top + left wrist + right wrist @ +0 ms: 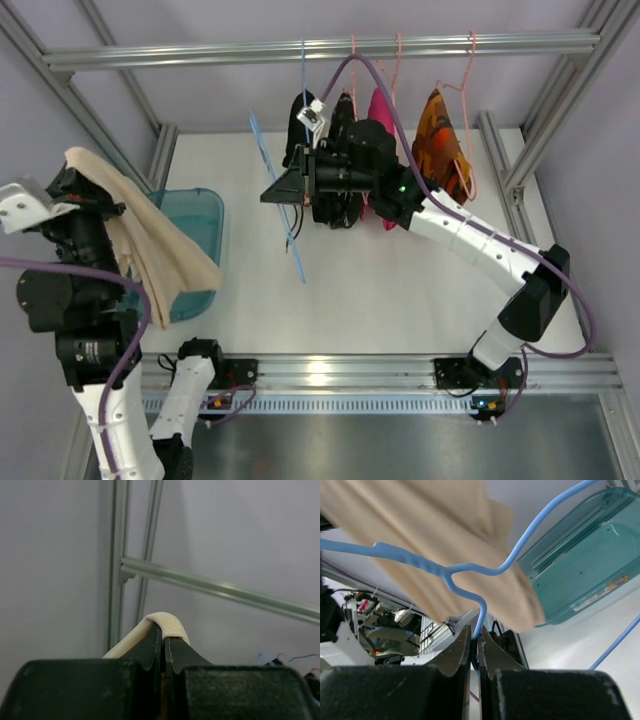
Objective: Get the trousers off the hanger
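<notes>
Our left gripper (164,639) jaws clamped on a trousers (162,620) fold rising just above them, our right gripper (476,636) jaws pinched on the hanger (415,560) wire

Honestly, nothing I can actually read from my end. The closest thing is a small sticker (601,593) along the rim of the teal bin (580,560), right side of the right wrist view. It has dark print with an orange mark, way too tiny and blurry to make out. No legible lettering in the other two views either.
</notes>
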### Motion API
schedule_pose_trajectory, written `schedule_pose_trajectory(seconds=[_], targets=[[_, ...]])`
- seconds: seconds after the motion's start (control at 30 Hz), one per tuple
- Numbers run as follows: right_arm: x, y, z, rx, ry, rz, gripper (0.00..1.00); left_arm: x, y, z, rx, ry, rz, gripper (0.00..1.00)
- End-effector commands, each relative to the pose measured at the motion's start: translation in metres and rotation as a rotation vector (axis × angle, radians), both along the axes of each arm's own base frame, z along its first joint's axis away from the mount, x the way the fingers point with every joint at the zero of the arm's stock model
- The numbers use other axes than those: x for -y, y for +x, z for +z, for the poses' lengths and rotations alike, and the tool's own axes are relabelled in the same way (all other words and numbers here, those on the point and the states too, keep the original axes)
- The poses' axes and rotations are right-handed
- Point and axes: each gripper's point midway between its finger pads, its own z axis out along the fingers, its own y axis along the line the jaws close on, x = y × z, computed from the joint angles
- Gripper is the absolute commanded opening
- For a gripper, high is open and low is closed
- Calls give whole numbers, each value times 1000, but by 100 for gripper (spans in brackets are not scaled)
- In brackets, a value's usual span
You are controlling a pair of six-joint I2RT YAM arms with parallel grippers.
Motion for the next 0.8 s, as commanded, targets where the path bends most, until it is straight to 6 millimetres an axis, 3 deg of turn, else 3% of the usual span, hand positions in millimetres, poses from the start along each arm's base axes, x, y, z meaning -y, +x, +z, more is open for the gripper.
schedule_pose_trajectory(seconds=[0.0, 0.07, 0.17, 0.43, 0.53, 0.57, 0.63, 0.67, 0.77], targets=[[14, -27, 50, 163, 95, 47, 0, -27, 0, -29, -53, 13, 164, 0], [15, -28, 51, 174, 87, 48, 0, -38, 6, -51, -103, 5, 217, 0], [16, -28, 53, 195, 83, 48, 0, -45, 12, -69, -126, 6, 254, 0], [18, -29, 57, 211, 87, 51, 0, -65, 27, -81, -181, 50, 374, 0], [20, -32, 65, 224, 102, 54, 0, -72, 42, -109, -268, 67, 400, 0], [21, -33, 67, 224, 105, 57, 0, -74, 51, -131, -324, 72, 403, 0], [24, -36, 73, 235, 115, 55, 0, -76, 58, -155, -372, 75, 408, 0], [25, -37, 74, 237, 115, 58, 0, -77, 66, -181, -427, 83, 407, 0], [31, -42, 80, 262, 122, 62, 0, -86, 70, -206, -469, 105, 460, 0]])
